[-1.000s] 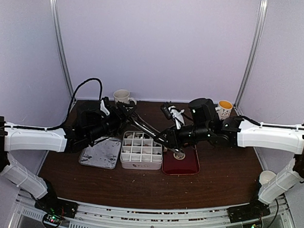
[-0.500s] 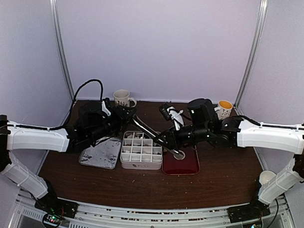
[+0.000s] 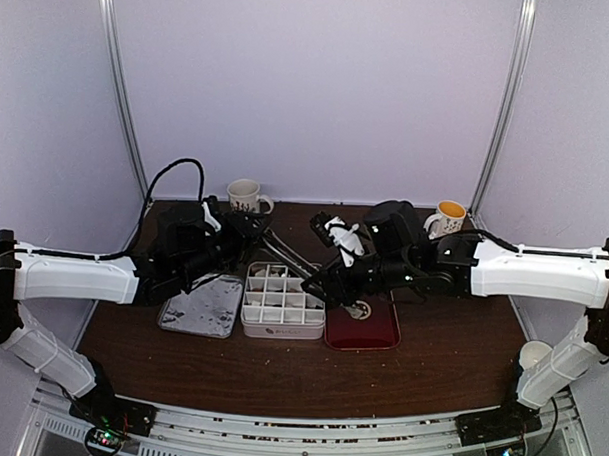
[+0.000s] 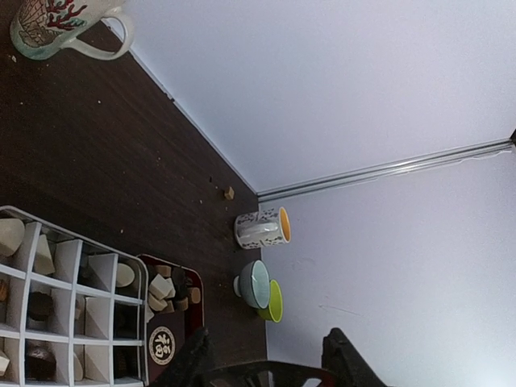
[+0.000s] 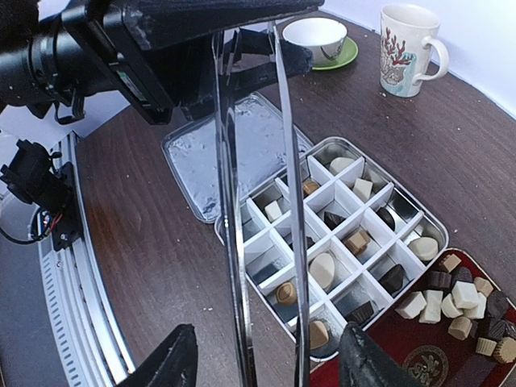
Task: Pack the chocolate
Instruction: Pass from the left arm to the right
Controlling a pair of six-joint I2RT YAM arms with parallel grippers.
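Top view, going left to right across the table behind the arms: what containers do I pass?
metal lid → divided box → red tray → mug, which sits farther back than the others

From here I see the dark wooden tabletop carrying a row across its middle: a flat metal lid on the left, a white divided box just beside it, and a dark-red tray against the box's right side. Along the far edge stand a coral-patterned mug left of centre and a yellow-lined mug near the far right corner, with a bowl and a lime cup close by that second mug. A white bowl on a green saucer seems to sit towards the far left corner, and a stray tan piece lies on bare wood near the far edge.
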